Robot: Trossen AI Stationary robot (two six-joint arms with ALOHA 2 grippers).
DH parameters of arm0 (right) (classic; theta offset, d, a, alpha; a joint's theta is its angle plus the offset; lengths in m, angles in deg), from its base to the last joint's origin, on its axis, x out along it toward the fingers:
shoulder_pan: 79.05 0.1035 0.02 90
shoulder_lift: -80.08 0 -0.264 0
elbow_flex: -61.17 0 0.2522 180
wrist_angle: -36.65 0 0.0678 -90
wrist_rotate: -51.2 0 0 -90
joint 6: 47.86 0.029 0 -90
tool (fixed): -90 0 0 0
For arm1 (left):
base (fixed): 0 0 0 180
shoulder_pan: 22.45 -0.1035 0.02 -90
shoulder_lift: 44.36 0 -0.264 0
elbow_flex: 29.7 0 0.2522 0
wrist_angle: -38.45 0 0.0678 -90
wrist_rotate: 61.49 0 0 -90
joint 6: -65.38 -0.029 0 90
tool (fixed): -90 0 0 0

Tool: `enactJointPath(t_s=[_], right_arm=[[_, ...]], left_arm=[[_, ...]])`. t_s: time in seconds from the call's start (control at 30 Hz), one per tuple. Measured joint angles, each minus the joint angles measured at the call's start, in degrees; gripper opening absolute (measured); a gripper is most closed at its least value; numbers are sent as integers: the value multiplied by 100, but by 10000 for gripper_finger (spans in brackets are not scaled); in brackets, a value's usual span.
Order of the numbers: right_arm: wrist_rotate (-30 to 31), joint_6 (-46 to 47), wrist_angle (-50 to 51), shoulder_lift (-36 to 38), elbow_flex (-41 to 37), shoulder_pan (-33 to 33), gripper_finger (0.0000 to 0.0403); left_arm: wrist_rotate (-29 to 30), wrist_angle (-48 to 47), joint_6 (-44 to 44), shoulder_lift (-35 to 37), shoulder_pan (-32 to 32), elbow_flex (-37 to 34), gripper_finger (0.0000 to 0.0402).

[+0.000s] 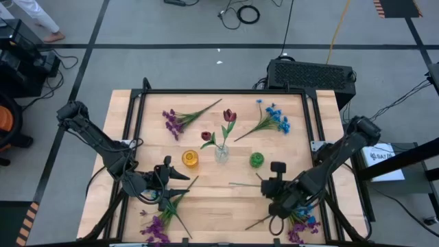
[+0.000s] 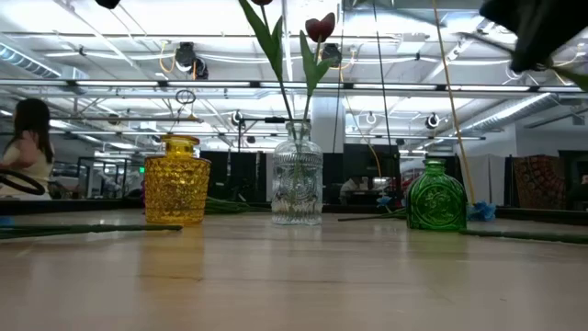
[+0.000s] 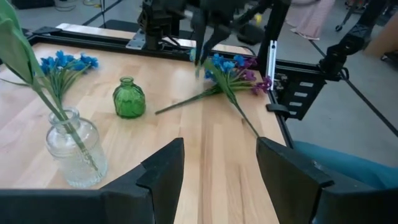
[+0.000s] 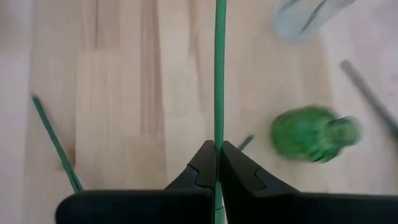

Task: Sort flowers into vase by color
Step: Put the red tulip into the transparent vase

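Three vases stand mid-table: a yellow vase [image 1: 190, 158], a clear vase [image 1: 221, 152] with red flowers [image 1: 228, 116] in it, and a green vase [image 1: 256, 160]. Purple flowers [image 1: 177, 120] and blue flowers [image 1: 273, 119] lie at the far side. More purple flowers [image 1: 158, 225] lie near left, and a blue and purple bunch [image 3: 231, 70] near right. My right gripper [image 4: 217, 163] is above that bunch, shut on a flower's green stem [image 4: 219, 81]. My left gripper [image 3: 217, 168] hangs open over the near left, with nothing between its fingers. My right gripper pinches a thin green flower stem [image 4: 218, 148] between its two fingers. The fingers slant down toward the table's middle, and the stem runs along them, sticking out ahead of the tips over the table. The gripper itself hides the blossom end.
A loose green stem [image 4: 55, 147] lies on the wood left of the held one. Black rails [image 3: 283, 99] frame the table's edge. Bare wood lies between the vases and the near edge [image 2: 294, 285]. A person [image 2: 28, 152] sits in the room beyond.
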Motion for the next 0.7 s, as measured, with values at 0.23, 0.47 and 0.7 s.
enactJointPath(t_s=[0.23, 0.47, 0.7], right_arm=[[1159, -741, -832, 924, 0, 63, 0], [1682, -1963, -1818, 1536, 4, 27, 0], [1814, -2846, -1580, 1545, 7, -229, 0]], left_arm=[[168, 45, -131, -2, 0, 0, 207], [172, 846, -853, -2, -4, 0, 207], [168, 1707, -1702, -2, -36, 0, 207]])
